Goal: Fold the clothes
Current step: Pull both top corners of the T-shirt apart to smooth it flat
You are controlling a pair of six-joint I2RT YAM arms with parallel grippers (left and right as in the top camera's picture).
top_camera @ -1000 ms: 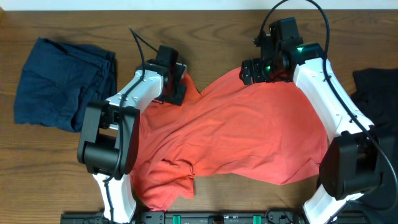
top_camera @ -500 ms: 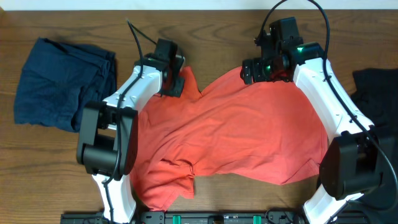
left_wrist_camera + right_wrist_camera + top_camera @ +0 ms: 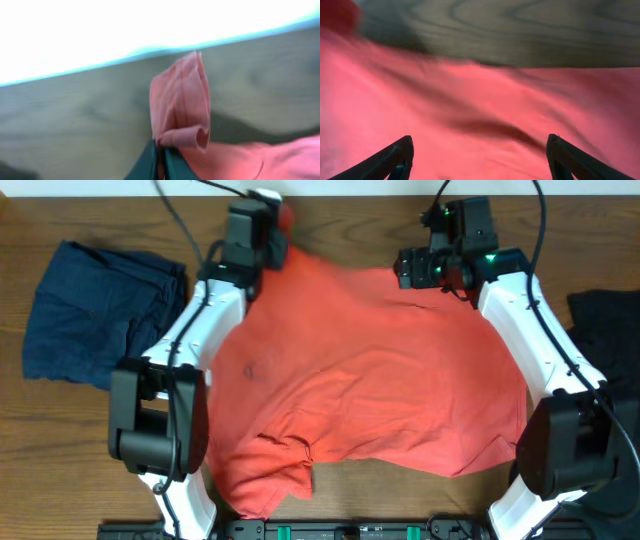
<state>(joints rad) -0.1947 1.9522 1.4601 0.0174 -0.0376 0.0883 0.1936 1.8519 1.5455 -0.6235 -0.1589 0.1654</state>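
Flattening stage, I'd say: left gripper (image 3: 162,152) pinches the coral-red short-sleeved cloth T-shirt's (image 3: 370,390) corner at eleven o'clock; right gripper (image 3: 479,157), spread wide at one o'clock, should clamp next.

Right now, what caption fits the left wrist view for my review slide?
Shut left jaws pinch a bunched edge of the coral-red T-shirt, wooden table behind.

coral-red T-shirt (image 3: 370,380): spread, rumpled, centre | navy garment (image 3: 100,310): folded, left | black garment (image 3: 605,320): right edge
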